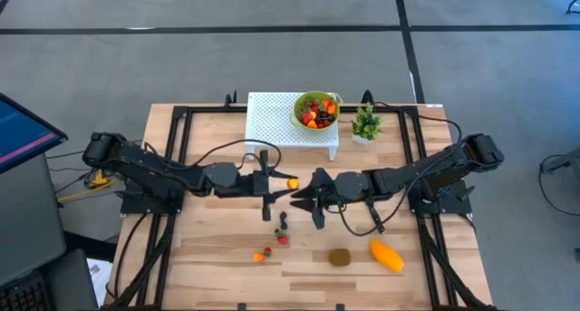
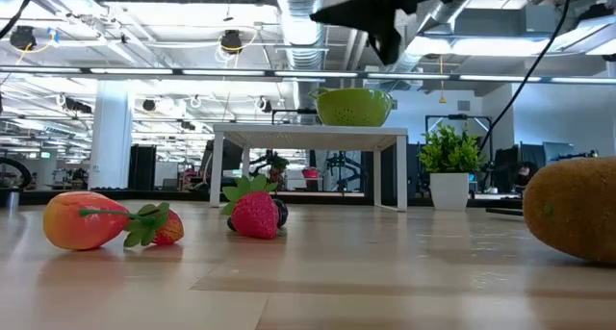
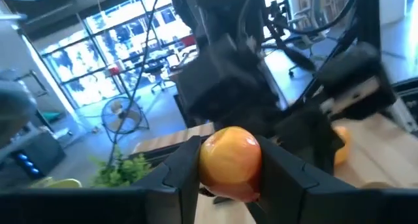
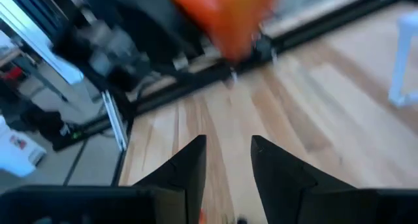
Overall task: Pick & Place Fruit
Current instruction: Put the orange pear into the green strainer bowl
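My left gripper [image 1: 286,182] is over the middle of the table, shut on a small round orange-yellow fruit [image 3: 230,160]. My right gripper [image 1: 299,196] faces it from the right, just short of that fruit; its fingers [image 4: 196,166] stand open with nothing between them. On the table lie a strawberry [image 2: 255,215], a dark berry [image 2: 279,213], a small orange fruit [image 2: 82,220], a brown kiwi [image 1: 340,257] and an orange mango [image 1: 387,255]. A green bowl [image 1: 315,110] with several fruit pieces stands on a white perforated stand [image 1: 272,121]. My left gripper pinches the small orange-yellow fruit between its two fingers, one on each side [image 3: 202,164]. The fingers reach in level from the table's left. The fruit is lifted clear of the table and shows as a blurred orange shape [image 4: 225,15] in the right wrist view.
A small green potted plant [image 1: 366,122] stands right of the white stand at the far edge. Black frame rails [image 1: 181,139] run along both sides of the wooden table [image 1: 217,257]. A cable [image 1: 362,222] loops under the right arm.
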`<state>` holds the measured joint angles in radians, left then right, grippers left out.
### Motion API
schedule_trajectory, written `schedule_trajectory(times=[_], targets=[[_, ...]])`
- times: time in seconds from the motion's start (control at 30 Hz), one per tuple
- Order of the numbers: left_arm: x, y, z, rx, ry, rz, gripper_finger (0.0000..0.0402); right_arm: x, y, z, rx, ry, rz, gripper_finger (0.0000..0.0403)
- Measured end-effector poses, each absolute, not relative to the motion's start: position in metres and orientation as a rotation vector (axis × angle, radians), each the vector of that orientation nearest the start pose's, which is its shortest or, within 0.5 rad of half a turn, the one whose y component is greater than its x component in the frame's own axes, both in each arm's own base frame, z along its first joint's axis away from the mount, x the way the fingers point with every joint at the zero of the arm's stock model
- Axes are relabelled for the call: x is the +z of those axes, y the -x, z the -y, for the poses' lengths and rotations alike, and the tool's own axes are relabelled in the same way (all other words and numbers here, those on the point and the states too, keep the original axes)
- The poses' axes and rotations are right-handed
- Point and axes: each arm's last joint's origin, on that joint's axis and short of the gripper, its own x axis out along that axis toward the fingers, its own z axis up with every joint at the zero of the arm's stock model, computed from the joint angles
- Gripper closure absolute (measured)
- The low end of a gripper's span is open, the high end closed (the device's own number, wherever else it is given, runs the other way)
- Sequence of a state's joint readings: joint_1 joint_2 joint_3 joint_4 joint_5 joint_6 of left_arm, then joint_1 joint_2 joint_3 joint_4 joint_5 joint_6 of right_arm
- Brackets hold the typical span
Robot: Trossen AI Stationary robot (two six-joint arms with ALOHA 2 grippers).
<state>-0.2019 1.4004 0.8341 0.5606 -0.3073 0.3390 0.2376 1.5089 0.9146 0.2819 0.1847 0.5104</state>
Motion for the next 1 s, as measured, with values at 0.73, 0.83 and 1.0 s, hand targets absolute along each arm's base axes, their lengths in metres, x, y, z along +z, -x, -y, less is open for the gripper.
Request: schedule_trajectory(times=[0.73, 0.83, 1.0], targets=[[0.285, -0.305, 0.049, 0.156, -0.438, -0.013, 0.0271, 0.263, -0.332, -0.048, -0.063, -0.413, -0.163, 0.0288], [0.285, -0.306, 0.049, 0.156, -0.438, -0.013, 0.0276, 0.265, -0.332, -0.048, -0.058, -0.417, -0.145, 0.0288], [0.285, -0.305, 0.049, 0.156, -0.438, -0.014, 0.0278, 0.267, -0.331, -0.048, -0.055, -0.411, -0.133, 0.0291]])
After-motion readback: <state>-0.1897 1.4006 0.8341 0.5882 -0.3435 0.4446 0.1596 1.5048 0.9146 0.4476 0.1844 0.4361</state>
